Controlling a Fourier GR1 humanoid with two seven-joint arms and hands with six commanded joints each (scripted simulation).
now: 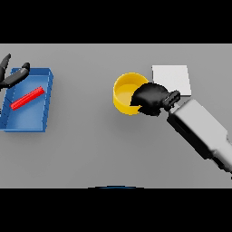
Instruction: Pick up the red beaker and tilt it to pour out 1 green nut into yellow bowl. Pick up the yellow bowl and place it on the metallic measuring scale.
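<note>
Surface [90,149]: flat matte grey, running to a dark band at the far edge; you get nothing of the room beyond that.

Yellow bowl [123,90]: round, smooth, glossy wall, sitting just right of the middle. You cannot tell from here whether anything lies inside it. Right hand [152,97], dark and rounded, lies over the bowl's right rim, its fingers curled on that rim (the grip reads as closed round the wall). The white and grey arm, boxy, slants in from the lower right.

Metallic measuring scale [174,77]: pale flat square plate, just behind and right of the bowl, partly hidden by the hand. The bowl is beside it, not on it.

Blue tray [45,90]: shallow, rectangular, low walls, at the far left. In it lies a slim red bar-like thing [27,98], set aslant. This is the red beaker.

Left hand [16,74]: at the tray's upper left corner, fingers straight and spread, holding nothing.
</note>
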